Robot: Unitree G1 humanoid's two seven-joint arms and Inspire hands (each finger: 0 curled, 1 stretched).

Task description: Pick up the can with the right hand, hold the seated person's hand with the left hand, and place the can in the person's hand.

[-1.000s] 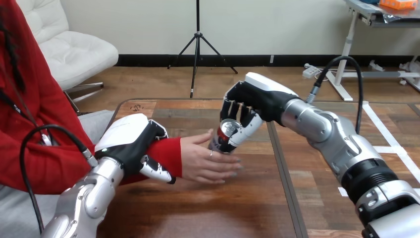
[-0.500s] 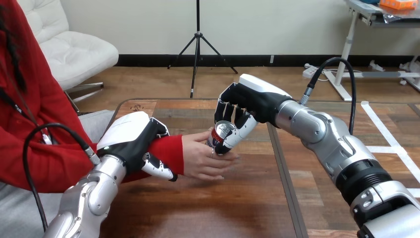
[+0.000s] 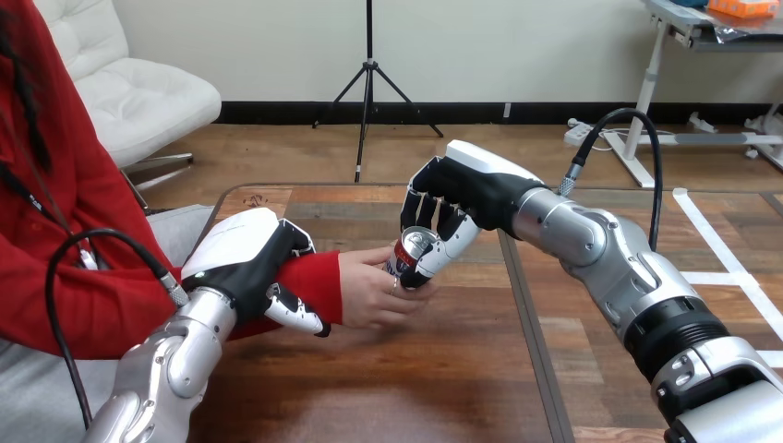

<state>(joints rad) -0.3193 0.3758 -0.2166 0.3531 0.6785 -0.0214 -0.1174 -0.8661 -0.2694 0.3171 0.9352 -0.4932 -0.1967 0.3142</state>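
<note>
Tabletop [image 3: 443, 369]: right hand [image 3: 471, 189] fingers [image 3: 453, 236] round can [image 3: 410, 256]

R hand [image 3: 462, 191] gripping can [image 3: 411, 251], can in person's hand [image 3: 367, 293]; L hand [image 3: 242, 258] curled round person's wrist [image 3: 311, 280].

We see a wooden table [image 3: 434, 369] of brown planks in mixed tones, some reddish and some greyer. A dark seam [image 3: 528, 341] runs from its far side toward us, right of the middle. It is perhaps a joint between two tabletops. The far edge [image 3: 323, 185] has a dark rim and rounds off at the left corner.
</note>
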